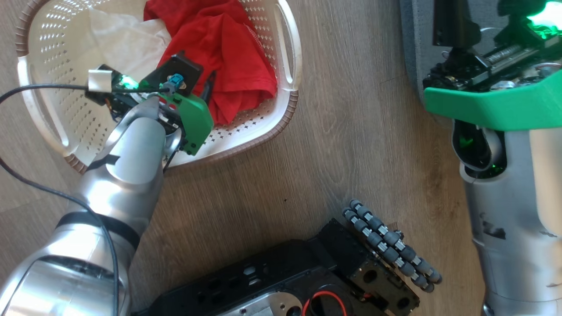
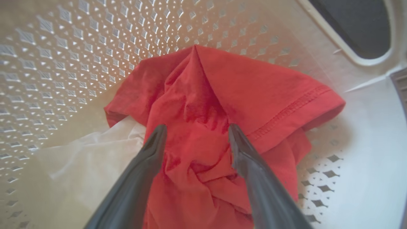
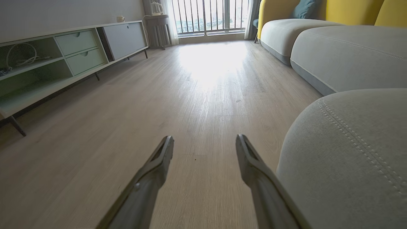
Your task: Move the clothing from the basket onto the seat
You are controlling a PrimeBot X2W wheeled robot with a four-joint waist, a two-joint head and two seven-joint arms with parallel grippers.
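The cream basket (image 1: 287, 114) stands on the wooden floor at the upper left, and the red clothing (image 1: 228, 48) lies crumpled in its right half beside a white cloth (image 1: 123, 39). My left arm reaches down into it. In the left wrist view my left gripper (image 2: 196, 127) is open, its two dark fingers straddling a raised fold of the red clothing (image 2: 254, 89) over the perforated basket wall (image 2: 79, 47). My right gripper (image 3: 204, 138) is open and holds nothing, low over the floor with the grey seat (image 3: 349, 152) just to its right. A corner of the seat (image 1: 412, 44) is also at the top right.
My own black base with a roller wheel (image 1: 390, 245) sits at the bottom. A low cabinet (image 3: 63, 54) lines the left wall, further grey sofa cushions (image 3: 349, 54) run along the right, and bare wooden floor (image 3: 203, 79) stretches to the window.
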